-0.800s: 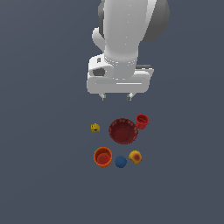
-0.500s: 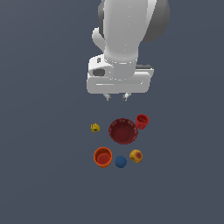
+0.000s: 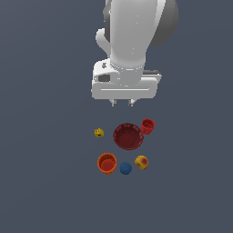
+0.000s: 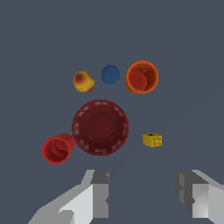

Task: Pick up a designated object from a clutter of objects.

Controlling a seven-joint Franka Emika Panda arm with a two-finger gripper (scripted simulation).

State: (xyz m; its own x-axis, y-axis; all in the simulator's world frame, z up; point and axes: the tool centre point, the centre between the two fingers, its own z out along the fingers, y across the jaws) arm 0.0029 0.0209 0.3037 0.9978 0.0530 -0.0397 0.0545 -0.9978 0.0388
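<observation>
The dark-red bowl (image 3: 128, 136) with a scalloped rim sits in the middle of the clutter; it also shows in the wrist view (image 4: 100, 127). Around it lie a small red cup (image 3: 148, 126) touching its rim, an orange cup (image 3: 107, 163), a blue ball (image 3: 125, 169), a yellow-red ball (image 3: 141, 162) and a tiny yellow block (image 3: 98, 133). My gripper (image 3: 123, 103) hangs above and behind the bowl, well clear of it. In the wrist view the gripper (image 4: 144, 194) is open and empty, its fingers (image 4: 100, 192) spread apart.
The items rest on a plain dark grey surface (image 3: 50, 182). In the wrist view the red cup (image 4: 57, 149), orange cup (image 4: 141, 77), blue ball (image 4: 110, 74), yellow-red ball (image 4: 83, 81) and yellow block (image 4: 152, 140) ring the bowl.
My gripper has come a little lower toward the clutter and its fingers have drawn closer together. The yellow-red ball has rolled slightly; the other objects have not moved.
</observation>
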